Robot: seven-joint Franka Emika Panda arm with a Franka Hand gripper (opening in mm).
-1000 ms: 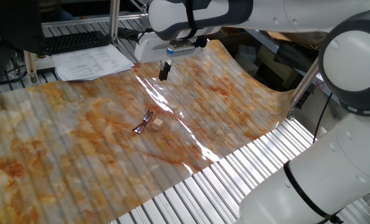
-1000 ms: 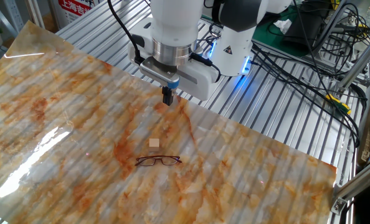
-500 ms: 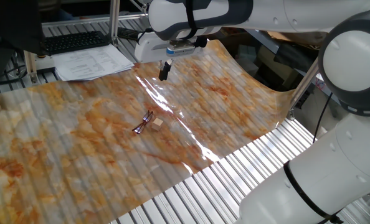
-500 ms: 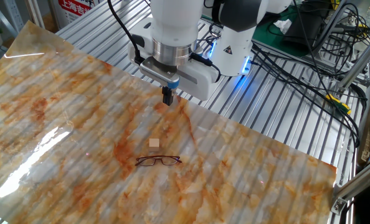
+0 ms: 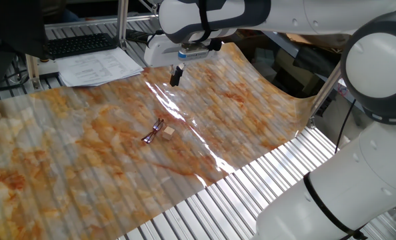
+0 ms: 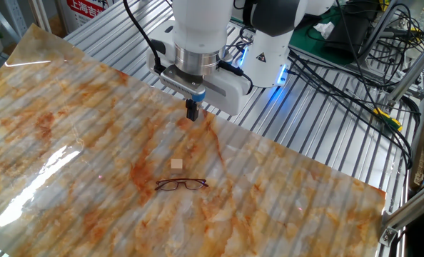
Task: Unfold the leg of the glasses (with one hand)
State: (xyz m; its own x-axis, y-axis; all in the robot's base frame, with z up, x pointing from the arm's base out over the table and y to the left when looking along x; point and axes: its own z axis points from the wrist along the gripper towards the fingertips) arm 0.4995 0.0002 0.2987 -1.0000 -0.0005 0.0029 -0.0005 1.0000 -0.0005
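Observation:
The glasses (image 5: 154, 131) are small, thin and dark with a reddish tint. They lie flat on the marbled orange mat, also in the other fixed view (image 6: 181, 184). The leg is too thin to tell apart from the frame. My gripper (image 5: 175, 78) hangs above the mat, well away from the glasses toward the robot base, also in the other fixed view (image 6: 192, 113). Its fingers look pressed together and hold nothing.
A small tan wooden cube (image 6: 176, 164) sits beside the glasses (image 5: 168, 132). The mat (image 6: 69, 128) covers a slatted metal table (image 5: 251, 193). Papers (image 5: 101, 65) and a keyboard (image 5: 78, 44) lie at the far edge. Cables (image 6: 355, 78) run by the robot base.

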